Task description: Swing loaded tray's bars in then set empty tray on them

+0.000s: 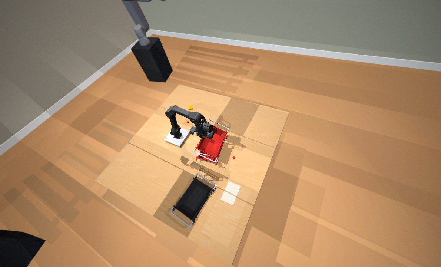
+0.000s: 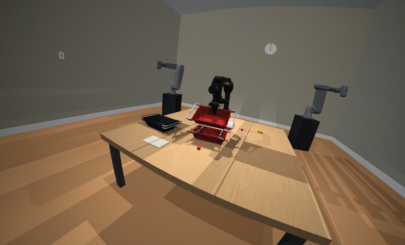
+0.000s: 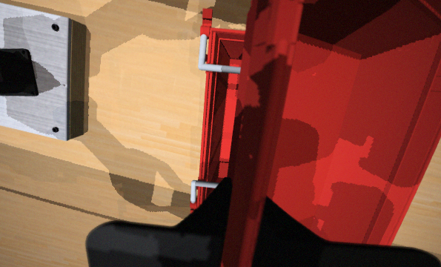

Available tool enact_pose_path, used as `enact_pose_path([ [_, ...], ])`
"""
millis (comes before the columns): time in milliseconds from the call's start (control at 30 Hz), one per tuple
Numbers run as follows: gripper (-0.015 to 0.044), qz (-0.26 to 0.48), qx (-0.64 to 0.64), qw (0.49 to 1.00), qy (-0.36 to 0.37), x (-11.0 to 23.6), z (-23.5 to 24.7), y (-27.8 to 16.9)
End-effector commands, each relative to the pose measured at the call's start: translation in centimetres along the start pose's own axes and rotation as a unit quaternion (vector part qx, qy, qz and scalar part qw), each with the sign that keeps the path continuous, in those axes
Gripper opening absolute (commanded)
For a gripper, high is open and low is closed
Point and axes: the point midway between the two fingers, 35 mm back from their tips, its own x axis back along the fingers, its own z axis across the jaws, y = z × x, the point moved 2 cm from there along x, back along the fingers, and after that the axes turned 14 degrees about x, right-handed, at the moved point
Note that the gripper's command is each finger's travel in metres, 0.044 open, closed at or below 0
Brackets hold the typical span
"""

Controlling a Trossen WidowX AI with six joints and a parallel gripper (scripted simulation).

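- Your black parallel-jaw gripper (image 2: pixel 214 106) points downward, its fingers clamped on the long side wall of the empty red plastic tray (image 2: pixel 211 115).
- You have that empty tray in the air, directly above the loaded red plastic tray (image 2: pixel 209 134), with a clear gap between the two in the exterior view.
- The held tray is tilted, its near side lower than the side in your gripper, and its grey wire bars (image 2: pixel 193 109) stick out past its ends.
- The loaded tray stands on the light wooden table (image 2: pixel 228 170). In the wrist view, two bent ends of its grey wire bars (image 3: pixel 209 67) show at its rim beside the held tray's wall; you cannot tell from these views how far across its top they lie.
- A small red block (image 2: pixel 198 148) lies on the table, on the near side of the loaded tray.
- A black plastic tray with wire bars (image 2: pixel 160 121) sits well to the left of the loaded tray, with a flat white sheet (image 2: pixel 155 141) just in front of it.
- A small yellow disc (image 2: pixel 260 131) lies to the right of the loaded tray.
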Motion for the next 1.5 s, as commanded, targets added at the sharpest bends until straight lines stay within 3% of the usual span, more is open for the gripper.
enact_pose_path([
  [0,0.0,0.0,0.002,1.0,-0.007,0.3,-0.2,0.1],
  [600,0.0,0.0,0.002,1.0,-0.007,0.1,-0.2,0.1],
  [1467,0.0,0.0,0.002,1.0,-0.007,-3.4,-0.4,0.0],
])
